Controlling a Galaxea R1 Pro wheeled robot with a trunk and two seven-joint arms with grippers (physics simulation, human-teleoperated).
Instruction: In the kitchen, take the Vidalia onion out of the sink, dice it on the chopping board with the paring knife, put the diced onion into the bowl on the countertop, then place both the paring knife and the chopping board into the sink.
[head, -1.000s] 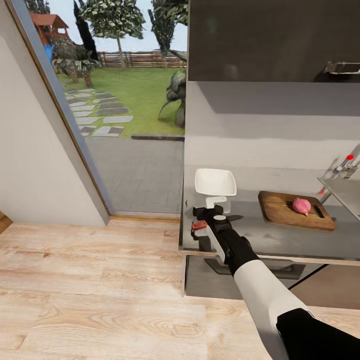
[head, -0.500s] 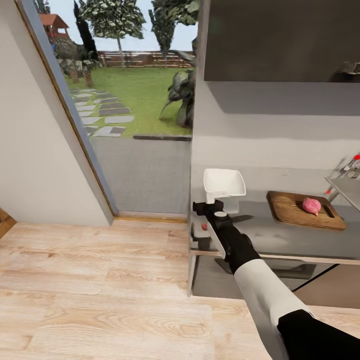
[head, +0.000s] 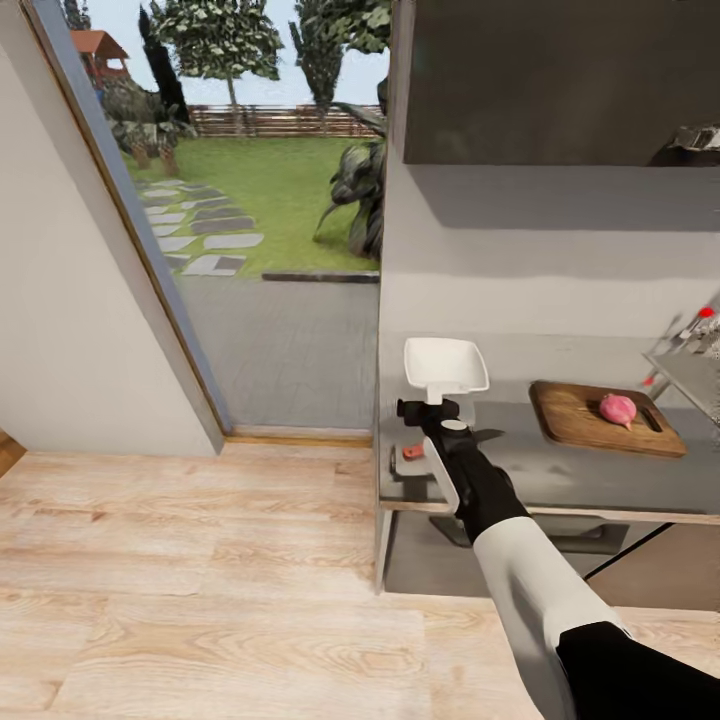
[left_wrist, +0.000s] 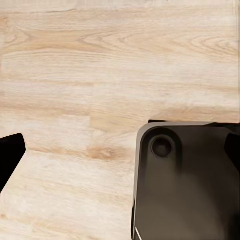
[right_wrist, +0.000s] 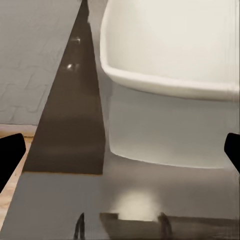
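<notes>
Step in hand: judged, fetching the paring knife (head: 487, 436), since the Vidalia onion (head: 618, 408) already sits on the chopping board (head: 585, 420).
Key relation: the knife lies on the surface (head: 560, 470) just beside the right pincer (head: 428, 410), toward 4 o'clock from it in the head view, half hidden by the wrist.
Knife axis: its visible dark tip runs roughly 3 to 9 o'clock, pointing toward the board; the handle end shows just left of the arm.
Nearer arm: the right one; the left pincer (left_wrist: 120, 150) hangs over the wooden floor (left_wrist: 100, 75) beside the robot's dark base (left_wrist: 185, 185).
Right arm pose: stretched forward and low over the surface's left end, wrist camera looking at the bowl (right_wrist: 170, 45) close ahead.
Right pincer state: released, fingertips wide apart at both edges of the wrist view, nothing between them.
Left pincer state: also spread, empty.
Bowl: at 12 o'clock from the right pincer, touching or nearly so; I cannot tell which.
Board and onion: well apart toward 3 o'clock, near the sink (head: 690, 375).
Next move calls for: likely pulling back slightly and turning toward 4 o'clock.
</notes>
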